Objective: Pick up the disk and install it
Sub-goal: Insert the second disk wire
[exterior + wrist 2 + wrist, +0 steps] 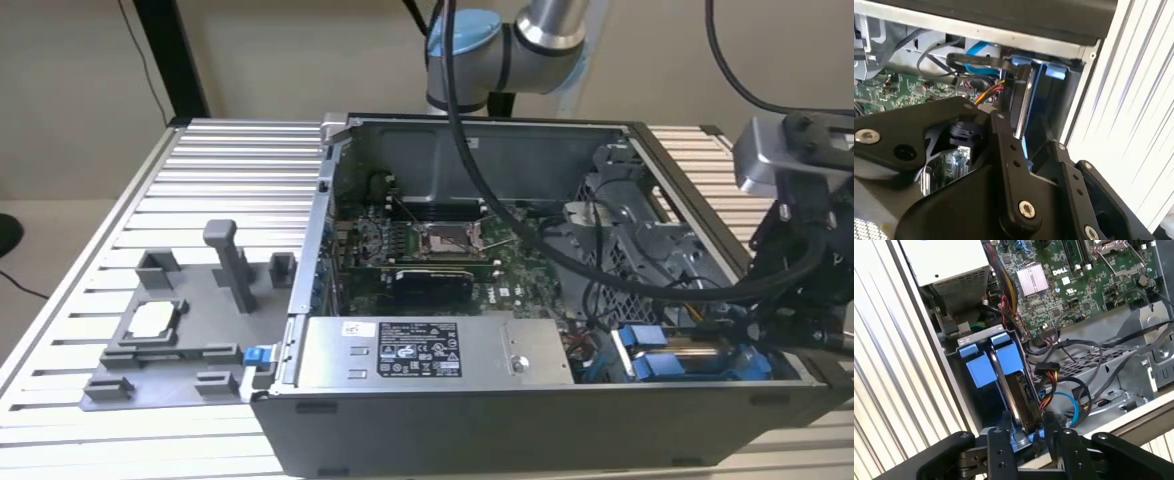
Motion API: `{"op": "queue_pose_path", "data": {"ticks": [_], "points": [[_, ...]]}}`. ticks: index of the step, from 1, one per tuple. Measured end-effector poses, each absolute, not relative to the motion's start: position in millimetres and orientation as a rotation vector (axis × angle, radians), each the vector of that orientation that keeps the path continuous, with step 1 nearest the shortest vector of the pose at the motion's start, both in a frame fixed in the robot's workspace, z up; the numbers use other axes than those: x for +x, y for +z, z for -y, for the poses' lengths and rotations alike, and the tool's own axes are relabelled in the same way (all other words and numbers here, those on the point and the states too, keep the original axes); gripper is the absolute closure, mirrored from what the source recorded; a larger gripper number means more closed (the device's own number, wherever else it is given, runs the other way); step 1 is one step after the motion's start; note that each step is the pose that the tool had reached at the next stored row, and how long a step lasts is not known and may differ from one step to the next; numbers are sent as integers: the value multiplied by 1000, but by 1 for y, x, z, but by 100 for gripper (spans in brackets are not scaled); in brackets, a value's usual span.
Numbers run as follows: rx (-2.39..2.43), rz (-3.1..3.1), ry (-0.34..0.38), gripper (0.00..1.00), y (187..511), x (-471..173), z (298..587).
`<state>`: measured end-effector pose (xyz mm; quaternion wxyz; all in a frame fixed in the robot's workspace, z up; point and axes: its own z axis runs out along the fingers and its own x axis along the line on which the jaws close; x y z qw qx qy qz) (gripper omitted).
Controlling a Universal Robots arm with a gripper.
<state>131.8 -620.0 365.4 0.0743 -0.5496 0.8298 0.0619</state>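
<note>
The disk, a flat silver-grey hard drive framed by a blue plastic carrier with blue end tabs, stands on edge in the drive bay at the front corner of the open dark-grey computer case, on the exterior view's right. In the first wrist view its dark edge and metal side rise between two blue tabs, with red, yellow and black wires and a blue cable just beside it. In the second wrist view the disk appears as a bright metal edge beside blue plastic.

The black pincer reaches into the bay from above, one finger on each side of the drive's near end, wide open. In the exterior view the pincer hangs at the case's right end, above the blue carriers.

Inside the case lie a green motherboard and a large grey labelled power-supply box. The case rests on a ribbed aluminium counter, where a grey plastic fixture sits well apart on the exterior view's left.
</note>
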Motion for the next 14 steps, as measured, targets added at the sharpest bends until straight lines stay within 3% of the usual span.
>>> {"op": "queue_pose_path", "data": {"ticks": [14], "points": [[-1645,-2486,191,0,352,154,623]]}}
